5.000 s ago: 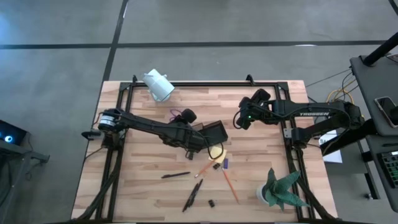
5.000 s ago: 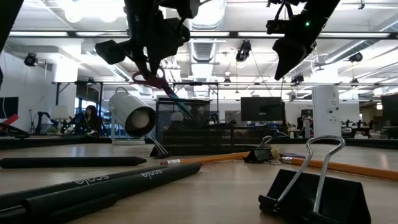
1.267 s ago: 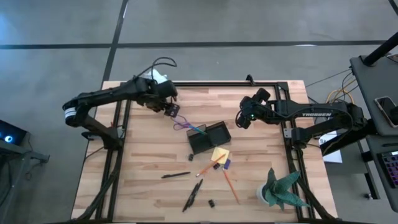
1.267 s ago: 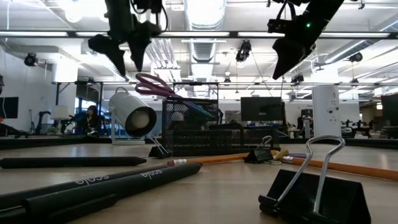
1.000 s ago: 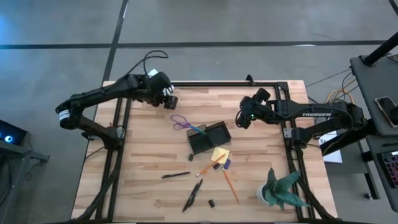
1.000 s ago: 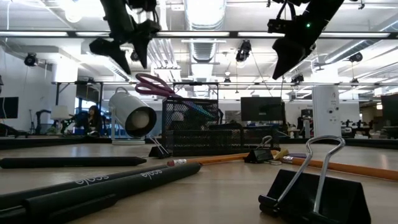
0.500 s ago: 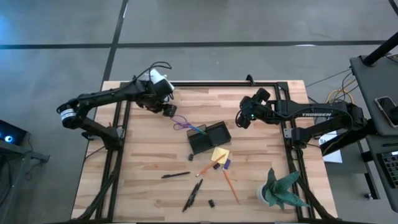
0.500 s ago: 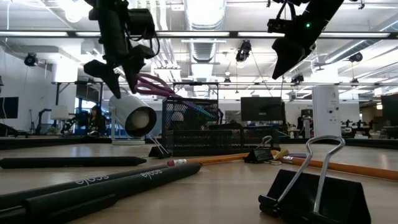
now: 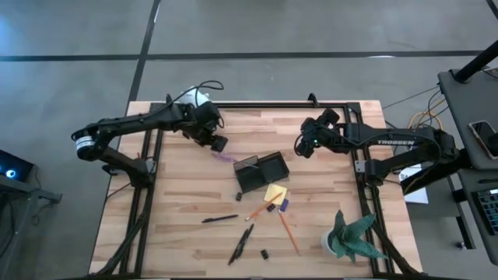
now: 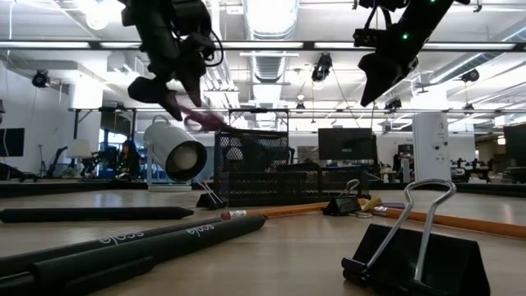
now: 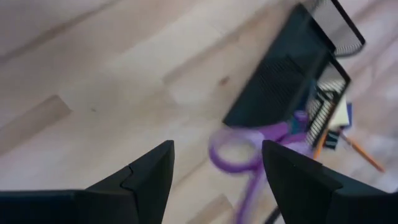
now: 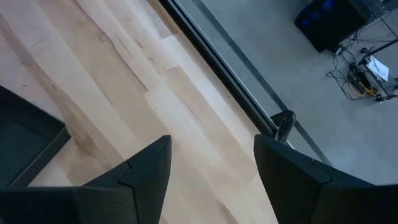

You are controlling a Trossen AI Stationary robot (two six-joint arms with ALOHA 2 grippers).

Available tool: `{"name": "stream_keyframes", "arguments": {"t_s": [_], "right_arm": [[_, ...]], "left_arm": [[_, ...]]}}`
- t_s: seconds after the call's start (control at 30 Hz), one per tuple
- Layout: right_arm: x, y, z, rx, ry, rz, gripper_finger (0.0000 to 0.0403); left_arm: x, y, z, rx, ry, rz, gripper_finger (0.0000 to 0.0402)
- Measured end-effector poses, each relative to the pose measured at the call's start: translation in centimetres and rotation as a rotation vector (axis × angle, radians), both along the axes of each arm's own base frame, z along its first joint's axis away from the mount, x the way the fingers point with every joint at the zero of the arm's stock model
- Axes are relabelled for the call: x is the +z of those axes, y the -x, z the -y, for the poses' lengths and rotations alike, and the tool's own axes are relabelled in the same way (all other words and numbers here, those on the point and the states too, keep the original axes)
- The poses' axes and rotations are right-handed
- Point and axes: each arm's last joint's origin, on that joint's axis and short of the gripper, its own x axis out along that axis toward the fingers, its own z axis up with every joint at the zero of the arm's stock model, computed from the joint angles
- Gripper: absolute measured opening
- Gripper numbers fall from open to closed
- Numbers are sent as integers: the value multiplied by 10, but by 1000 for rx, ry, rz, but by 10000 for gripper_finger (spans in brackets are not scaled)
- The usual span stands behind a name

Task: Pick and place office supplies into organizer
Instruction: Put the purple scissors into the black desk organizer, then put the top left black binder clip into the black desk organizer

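Observation:
The purple-handled scissors [image 9: 227, 158] lean with their blades inside the dark mesh organizer [image 9: 262, 171] and their handle loops [image 11: 239, 157] sticking out toward the table's left. My left gripper [image 9: 219, 144] hangs open just over those loops, pointing steeply down. A yellow sticky-note pad [image 9: 274, 193], two black pens [image 9: 220, 219] [image 9: 241, 243], an orange pencil [image 9: 289, 228] and a small black clip [image 9: 264, 253] lie on the wood nearer the front. My right gripper [image 9: 299, 146] stays open in the air to the organizer's right. My left gripper's open fingers [image 11: 155, 168] stand from above on either side of the scissors' handle loops [image 11: 239, 157]. I cannot tell whether they touch the loops. The scissors rest on the organizer's rim, handles raised off the table.
A white cylindrical camera [image 9: 198, 97] stands at the far left corner, close behind my left arm. A green plant [image 9: 352, 237] stands at the near right. Black frame rails [image 9: 148, 187] run along the table's sides. Bare wood lies left of the organizer.
My left gripper has come down from near the white camera toward the scissors' handles, moving toward the table's near edge and a little right. It has tipped to point more steeply down and has opened.

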Motion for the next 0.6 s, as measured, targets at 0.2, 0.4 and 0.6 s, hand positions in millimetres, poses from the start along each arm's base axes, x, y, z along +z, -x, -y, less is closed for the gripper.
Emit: {"name": "stream_keyframes", "arguments": {"t_s": [0.2, 0.4, 0.6], "right_arm": [[0, 2, 7, -30, 0, -1, 221], [-2, 3, 10, -45, -1, -6, 221], [-4, 4, 10, -45, -4, -14, 221]], "left_arm": [[0, -2, 6, -18, -24, -14, 226], [4, 9, 3, 3, -94, -61, 226], [11, 21, 6, -5, -96, -70, 226]]}}
